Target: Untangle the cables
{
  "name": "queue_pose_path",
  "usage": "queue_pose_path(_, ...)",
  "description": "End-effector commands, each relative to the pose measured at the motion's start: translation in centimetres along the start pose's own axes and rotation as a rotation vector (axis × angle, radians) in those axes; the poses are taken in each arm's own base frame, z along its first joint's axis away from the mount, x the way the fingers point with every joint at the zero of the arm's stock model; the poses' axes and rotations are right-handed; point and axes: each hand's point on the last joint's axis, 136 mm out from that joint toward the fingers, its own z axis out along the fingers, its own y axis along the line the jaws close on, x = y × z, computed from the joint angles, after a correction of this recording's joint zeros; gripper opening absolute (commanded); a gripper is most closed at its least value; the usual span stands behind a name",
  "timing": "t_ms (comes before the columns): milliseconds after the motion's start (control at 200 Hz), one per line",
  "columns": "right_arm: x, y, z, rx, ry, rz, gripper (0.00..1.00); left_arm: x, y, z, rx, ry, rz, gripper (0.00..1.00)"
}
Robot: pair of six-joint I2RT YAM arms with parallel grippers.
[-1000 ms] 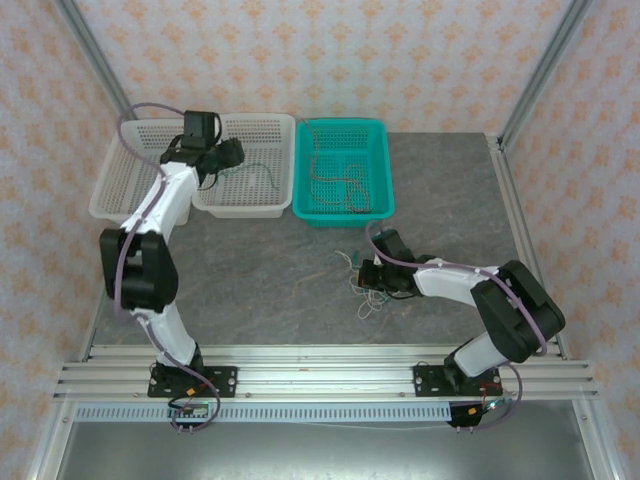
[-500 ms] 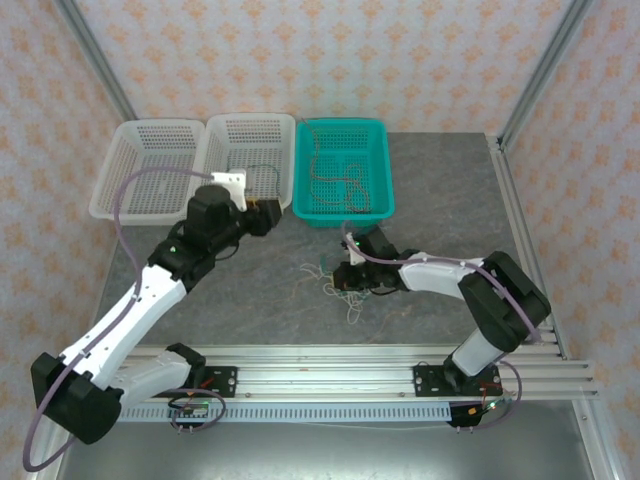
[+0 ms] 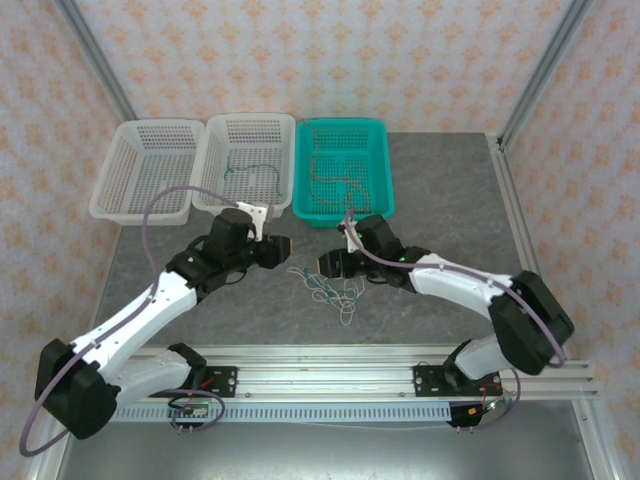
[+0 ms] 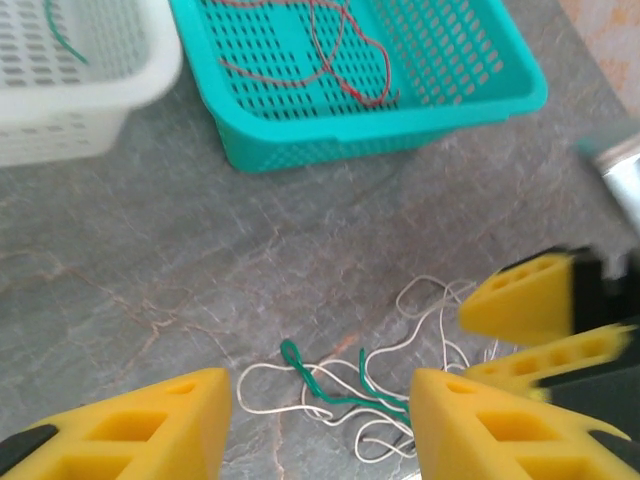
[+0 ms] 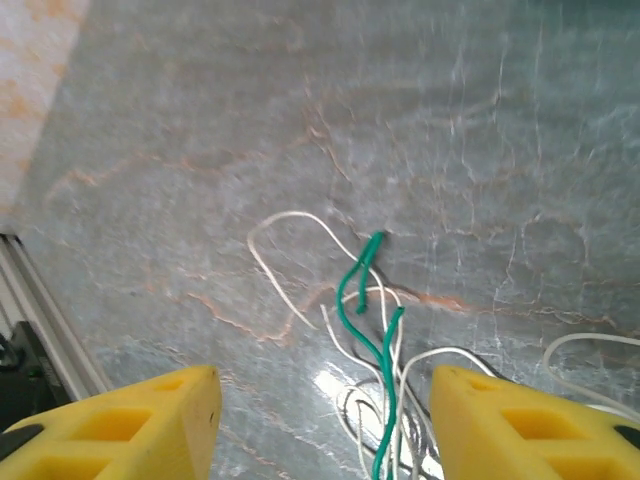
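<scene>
**While both sets of jaws stand empty, the tangle [image 3: 330,290] lies between them**

Where the left gripper [image 4: 320,425] hangs over the table [image 4: 150,250], its yellow fingers [image 4: 150,425] are well apart with nothing between them. The green cable [image 4: 322,385] and white cable [image 4: 262,390] lie knotted just ahead of its tips. The right gripper [image 5: 320,425] faces it across the heap, spread wide and holding nothing, the same wires directly beneath. Beyond the left gripper, a reddish-brown cable [image 4: 380,97] rests in the teal basket [image 4: 350,142]

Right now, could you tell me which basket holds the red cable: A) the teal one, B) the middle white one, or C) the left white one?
A: the red cable lies looped on the floor of the teal basket.
</scene>
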Motion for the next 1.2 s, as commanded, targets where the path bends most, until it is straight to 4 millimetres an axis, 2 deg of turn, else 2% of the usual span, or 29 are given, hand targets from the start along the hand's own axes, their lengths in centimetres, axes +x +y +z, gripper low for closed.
queue_pose_path(0, -1.9, -0.4, -2.7, 0.058, -0.148, -0.019, 0.61, 0.5, -1.9, 1.7, 0.036, 0.065, 0.029, 0.5)
queue_pose_path(85, -2.3, -2.4, -4.4, 0.158, -0.253, 0.001, 0.67, 1.6, -1.7, 3.6, -0.057, 0.142, 0.061, 0.43)
queue_pose_path(115, -2.8, -2.5, -5.6, 0.174, -0.307, 0.004, 0.7, 2.0, -1.7, 4.1, -0.085, 0.166, 0.077, 0.4)
queue_pose_path(285, -2.6, -4.2, -8.4, 0.242, -0.432, 0.024, 0.77, 3.8, -3.9, 7.9, -0.081, 0.24, 0.096, 0.31)
queue_pose_path(405, -2.3, -4.9, -9.5, 0.266, -0.468, 0.035, 0.79, 5.5, -4.0, 10.4, -0.077, 0.303, 0.058, 0.23)
queue_pose_path(510, -2.0, -5.1, -9.9, 0.273, -0.472, 0.038, 0.8, 6.7, -3.1, 12.0, -0.111, 0.329, 0.053, 0.23)
queue_pose_path(611, -1.7, -5.3, -10.0, 0.281, -0.461, 0.036, 0.81, 7.4, -3.0, 13.0, -0.106, 0.342, 0.053, 0.23)
queue_pose_path(916, -1.8, -5.4, -10.1, 0.28, -0.464, 0.038, 0.82, 8.7, -3.2, 14.6, -0.084, 0.38, 0.027, 0.23)
queue_pose_path(976, -1.7, -5.5, -10.1, 0.283, -0.463, 0.039, 0.82, 8.7, -3.2, 14.7, -0.082, 0.383, 0.028, 0.17)
queue_pose_path(1061, -1.6, -5.6, -10.0, 0.286, -0.462, 0.042, 0.82, 8.5, -3.3, 14.5, -0.077, 0.378, 0.025, 0.0)
queue_pose_path(1196, -1.3, -5.6, -9.6, 0.278, -0.445, 0.031, 0.82, 6.9, -4.7, 13.0, -0.032, 0.34, 0.013, 0.0)
